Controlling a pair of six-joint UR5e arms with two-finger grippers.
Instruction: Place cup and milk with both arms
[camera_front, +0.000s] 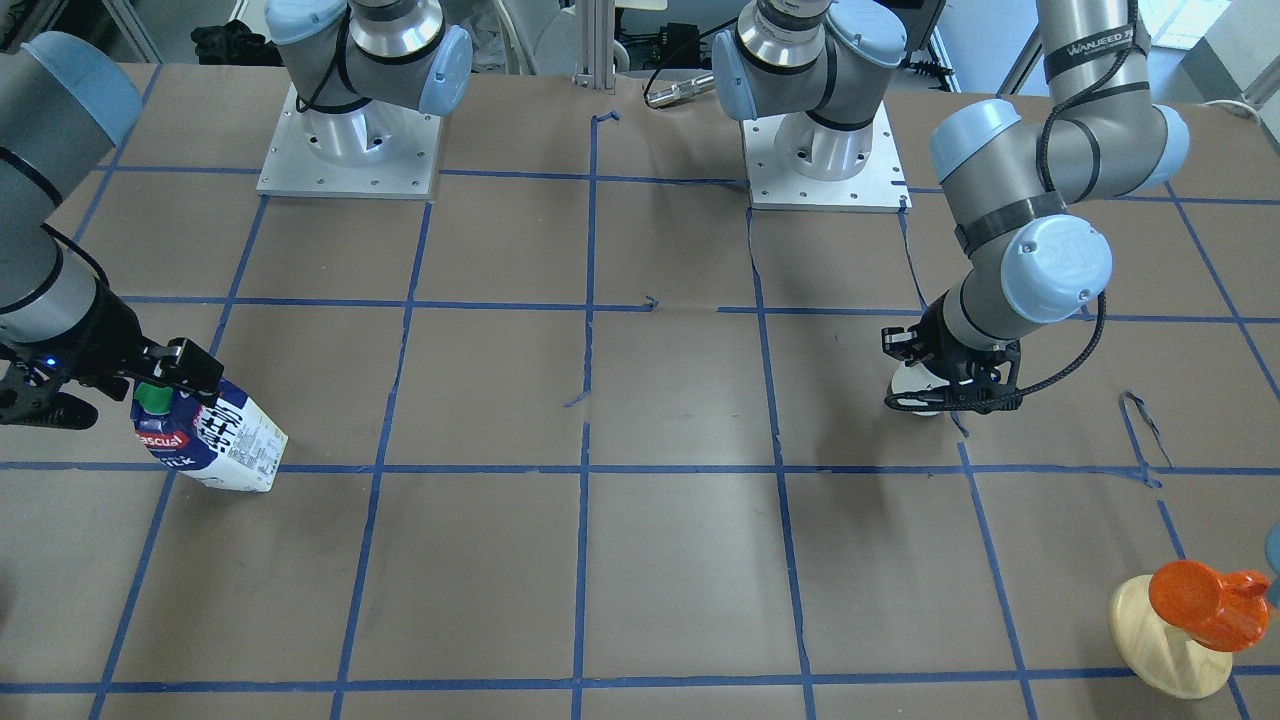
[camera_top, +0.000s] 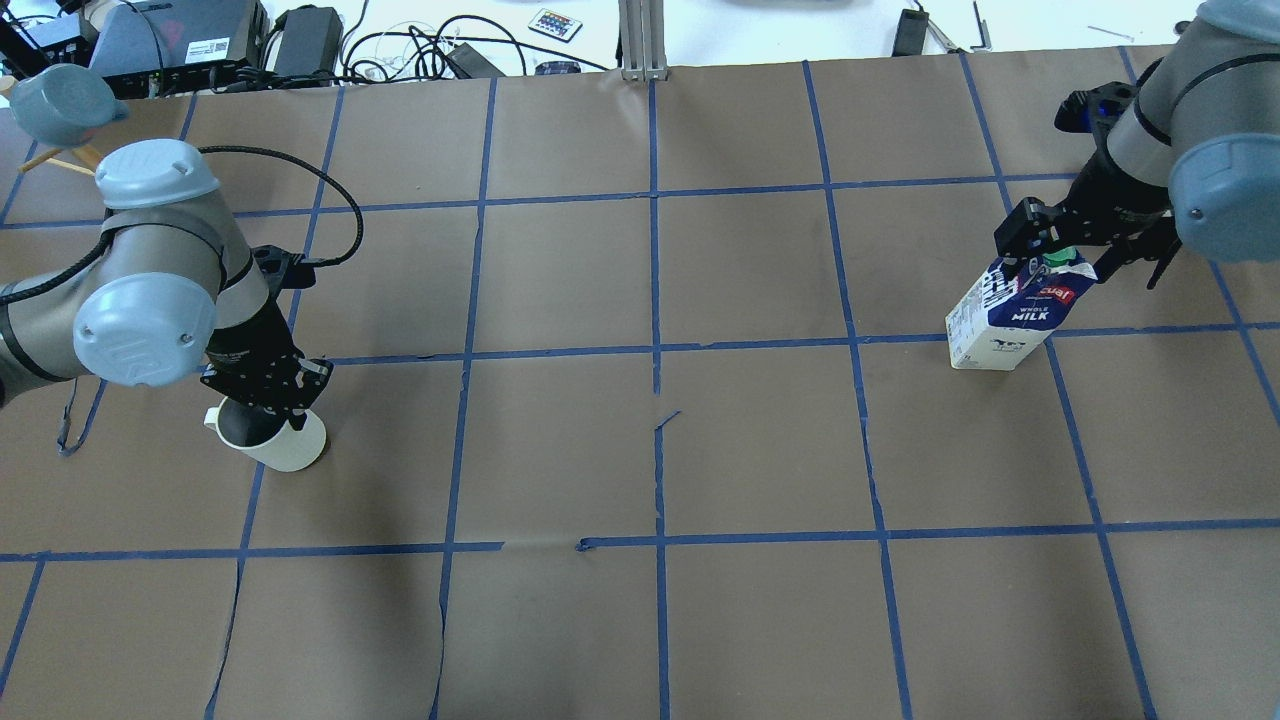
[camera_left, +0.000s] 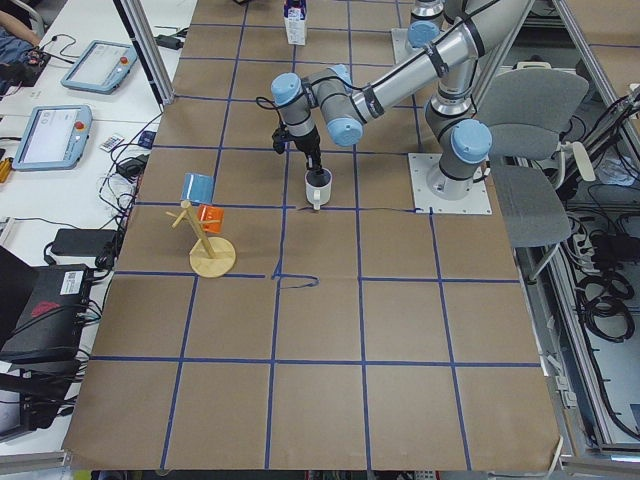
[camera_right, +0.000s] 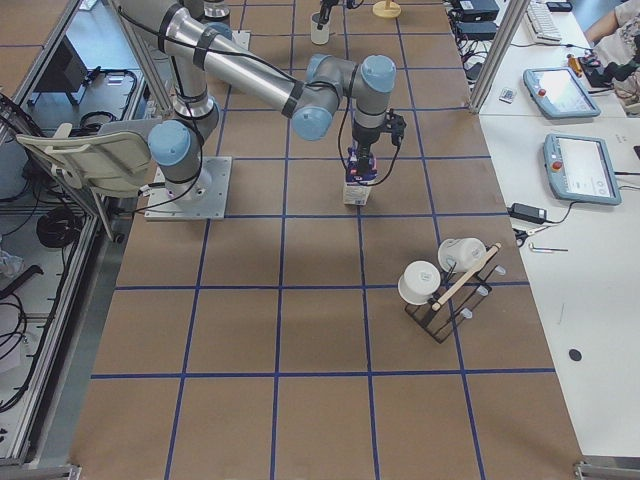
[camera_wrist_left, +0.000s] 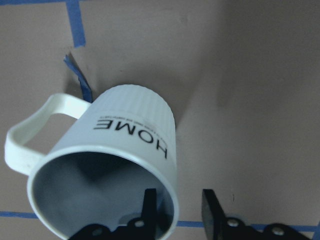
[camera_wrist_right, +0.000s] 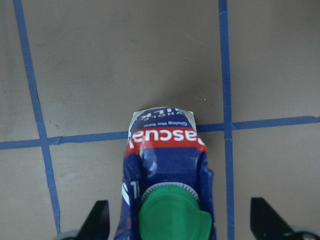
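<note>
The white "HOME" cup (camera_wrist_left: 135, 135) stands on the brown table, on the left of the overhead view (camera_top: 285, 447). My left gripper (camera_wrist_left: 180, 205) is over its rim. One finger is inside the cup and the other outside, closed on the wall, so it holds the cup. The blue and white milk carton (camera_wrist_right: 165, 160) with a green cap stands upright on the right (camera_top: 1010, 320). My right gripper (camera_wrist_right: 182, 222) hangs over its top, with the fingers spread wide on both sides and not touching it.
A wooden stand (camera_front: 1170, 640) with an orange cup (camera_front: 1205, 600) is near the cup's side of the table. A rack with white cups (camera_right: 440, 285) stands near the milk's side. The arm bases (camera_front: 350, 150) sit at the robot's edge.
</note>
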